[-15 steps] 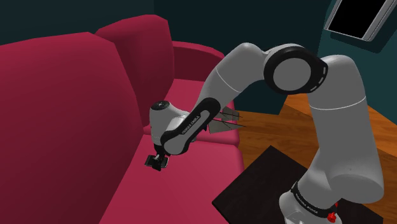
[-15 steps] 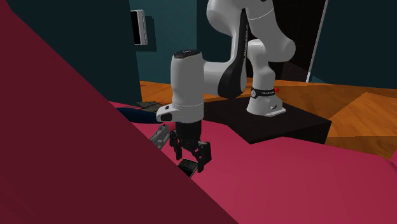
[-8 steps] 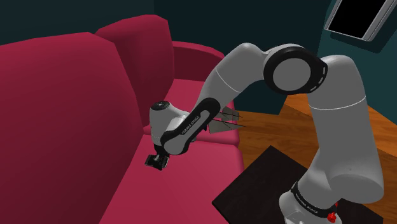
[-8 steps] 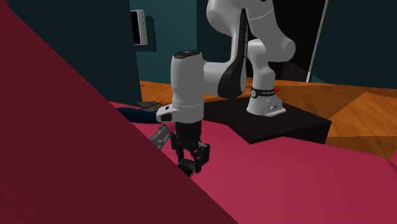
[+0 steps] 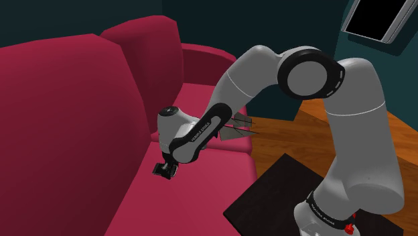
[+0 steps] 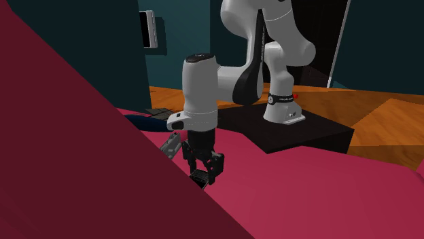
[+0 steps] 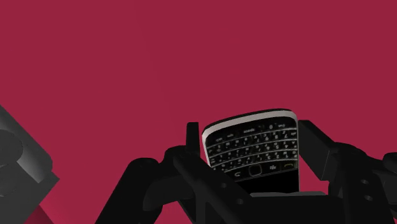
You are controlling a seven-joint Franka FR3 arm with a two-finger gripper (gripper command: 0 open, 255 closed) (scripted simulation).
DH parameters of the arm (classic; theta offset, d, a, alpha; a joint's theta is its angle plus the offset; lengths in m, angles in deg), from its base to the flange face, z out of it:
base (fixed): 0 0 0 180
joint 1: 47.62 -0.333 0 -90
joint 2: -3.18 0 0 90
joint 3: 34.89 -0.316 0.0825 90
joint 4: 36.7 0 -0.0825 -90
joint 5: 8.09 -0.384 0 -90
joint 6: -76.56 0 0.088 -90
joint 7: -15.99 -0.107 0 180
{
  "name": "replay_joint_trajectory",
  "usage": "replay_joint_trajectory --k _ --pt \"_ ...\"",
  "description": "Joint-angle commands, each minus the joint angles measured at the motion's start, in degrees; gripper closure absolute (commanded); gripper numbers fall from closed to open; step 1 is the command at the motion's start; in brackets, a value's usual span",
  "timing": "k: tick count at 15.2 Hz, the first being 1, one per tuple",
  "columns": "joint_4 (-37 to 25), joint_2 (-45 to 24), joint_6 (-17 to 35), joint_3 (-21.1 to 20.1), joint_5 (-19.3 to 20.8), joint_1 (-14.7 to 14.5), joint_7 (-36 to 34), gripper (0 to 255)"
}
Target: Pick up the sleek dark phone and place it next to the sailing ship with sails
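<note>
A dark phone (image 7: 253, 148) with a small keyboard and a silver rim lies on the red sofa seat (image 5: 201, 181). My black gripper (image 7: 254, 175) is shut on the phone, one finger (image 7: 191, 167) pressed against each long side. In the shoulder view the gripper (image 5: 165, 170) is low over the seat, close to the sofa's backrest. The second exterior view has the gripper (image 6: 202, 176) pointing straight down with the phone (image 6: 199, 179) at its tips. The sailing ship (image 5: 238, 127), with thin grey sails, stands farther along the seat behind my forearm, and its sails (image 6: 170, 144) also show just behind the gripper.
The sofa's tall backrest (image 5: 74, 107) rises right beside the gripper. My black stand (image 5: 268, 201) sits on a wooden floor (image 5: 281, 134) off the seat's front edge. A dark grey object (image 7: 19, 165) lies near the gripper on the seat.
The fingers have closed on the phone since a second ago. The arm has stayed in place over the last half second.
</note>
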Motion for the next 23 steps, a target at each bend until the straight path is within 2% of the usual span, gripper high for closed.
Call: replay_joint_trajectory --k 1,23 --pt "0.2 0.7 -0.5 -0.2 -0.2 0.1 0.1 255" --pt "0.2 13.4 -12.9 -3.6 -4.9 2.7 3.1 255"
